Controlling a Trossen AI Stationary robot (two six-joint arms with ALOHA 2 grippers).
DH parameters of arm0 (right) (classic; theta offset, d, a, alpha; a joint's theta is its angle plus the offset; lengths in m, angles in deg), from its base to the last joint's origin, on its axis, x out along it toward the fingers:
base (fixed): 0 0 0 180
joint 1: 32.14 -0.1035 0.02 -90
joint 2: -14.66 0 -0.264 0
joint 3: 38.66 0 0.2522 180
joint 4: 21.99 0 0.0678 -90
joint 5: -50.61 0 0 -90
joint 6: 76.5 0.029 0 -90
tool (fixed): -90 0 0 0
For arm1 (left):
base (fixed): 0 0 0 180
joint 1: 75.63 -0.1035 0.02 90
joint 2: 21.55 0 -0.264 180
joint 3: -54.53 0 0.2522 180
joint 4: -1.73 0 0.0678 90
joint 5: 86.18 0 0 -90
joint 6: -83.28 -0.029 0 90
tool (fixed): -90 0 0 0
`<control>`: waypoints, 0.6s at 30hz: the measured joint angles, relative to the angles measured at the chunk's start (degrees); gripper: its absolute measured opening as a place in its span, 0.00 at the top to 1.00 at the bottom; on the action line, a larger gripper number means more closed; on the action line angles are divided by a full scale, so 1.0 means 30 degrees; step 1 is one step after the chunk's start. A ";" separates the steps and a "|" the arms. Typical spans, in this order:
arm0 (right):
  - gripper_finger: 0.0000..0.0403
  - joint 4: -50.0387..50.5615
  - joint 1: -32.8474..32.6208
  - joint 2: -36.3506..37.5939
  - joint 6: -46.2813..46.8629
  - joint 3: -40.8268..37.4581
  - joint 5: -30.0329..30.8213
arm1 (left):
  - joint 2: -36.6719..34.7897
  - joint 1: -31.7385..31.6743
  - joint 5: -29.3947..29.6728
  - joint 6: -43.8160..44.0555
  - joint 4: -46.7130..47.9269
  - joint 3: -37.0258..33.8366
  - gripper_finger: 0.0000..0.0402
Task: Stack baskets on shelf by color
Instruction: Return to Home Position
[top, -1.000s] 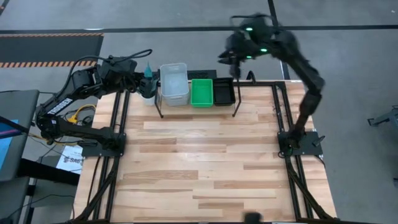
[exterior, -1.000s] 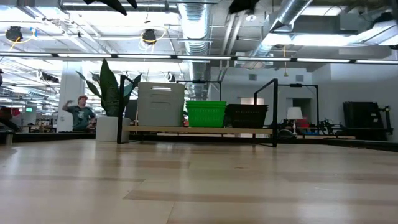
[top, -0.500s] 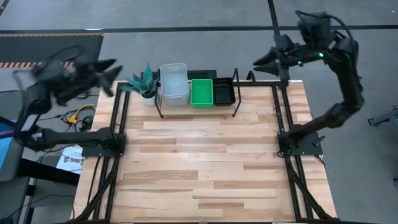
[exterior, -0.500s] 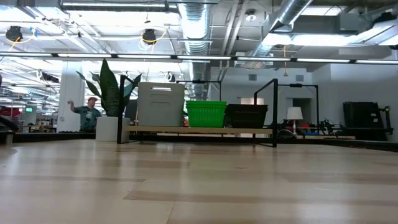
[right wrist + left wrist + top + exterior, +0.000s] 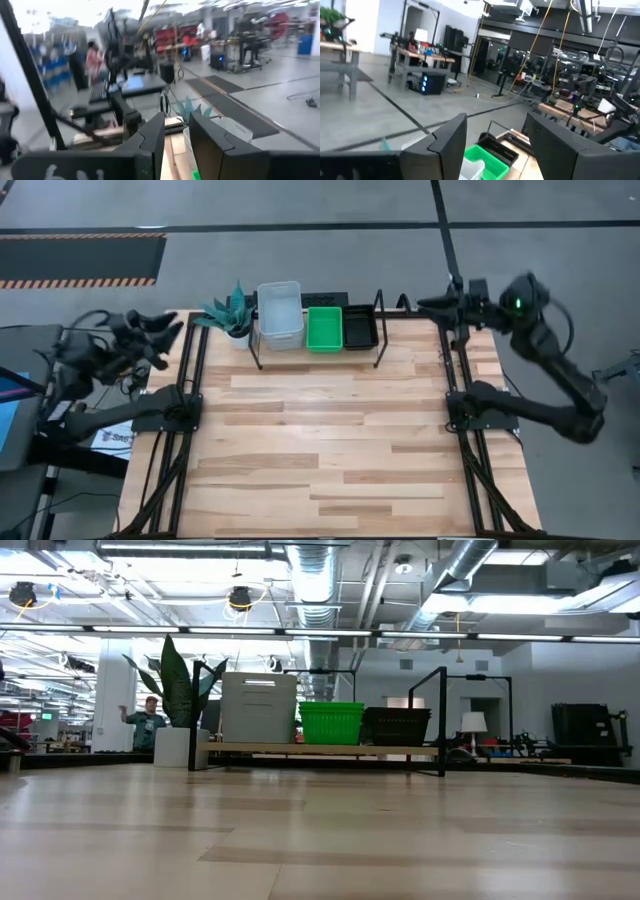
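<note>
The baskets stand in three stacks on the shelf [image 5: 378, 330] at the table's far edge: grey-white [image 5: 280, 313] on the left, green [image 5: 324, 327] in the middle, black [image 5: 360, 330] on the right. In the low view the grey-white stack [image 5: 259, 708] is the tallest, beside the green [image 5: 331, 723] and black [image 5: 396, 726] ones. My left gripper [image 5: 160, 340] hangs open off the table's far left corner, pointing level toward the shelf. My right gripper [image 5: 432, 304] hangs open at the far right corner, with nothing between its fingers [image 5: 150, 140].
A teal spiky potted plant [image 5: 232, 310] stands just left of the shelf. Black frame rails run along the table's left [image 5: 190, 380] and right [image 5: 450, 370] sides. The wooden tabletop [image 5: 320, 440] in front of the shelf lies bare. A person [image 5: 148, 720] stands far off in the room.
Both arms have drawn back from the shelf. My left gripper has gone from beside the plant toward the table's left edge and risen a little. My right gripper has gone from above the shelf's right end toward the right edge and slightly up. Both have tipped from slanting down toward level.
</note>
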 joint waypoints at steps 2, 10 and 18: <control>0.72 -0.1625 0.0399 0.1754 0.1760 -0.2683 0.0173 | -0.0469 0.0000 -0.0030 0.0377 -0.0591 -0.1330 0.52; 0.72 -0.5112 0.1430 0.9295 0.5371 -1.0183 0.0464 | -0.1939 0.0000 -0.0125 0.0597 -0.2784 -0.4877 0.52; 0.72 -0.6584 0.1313 1.4155 0.8724 -1.5208 0.0797 | -0.3507 0.0000 -0.0196 0.0634 -0.3889 -0.7795 0.52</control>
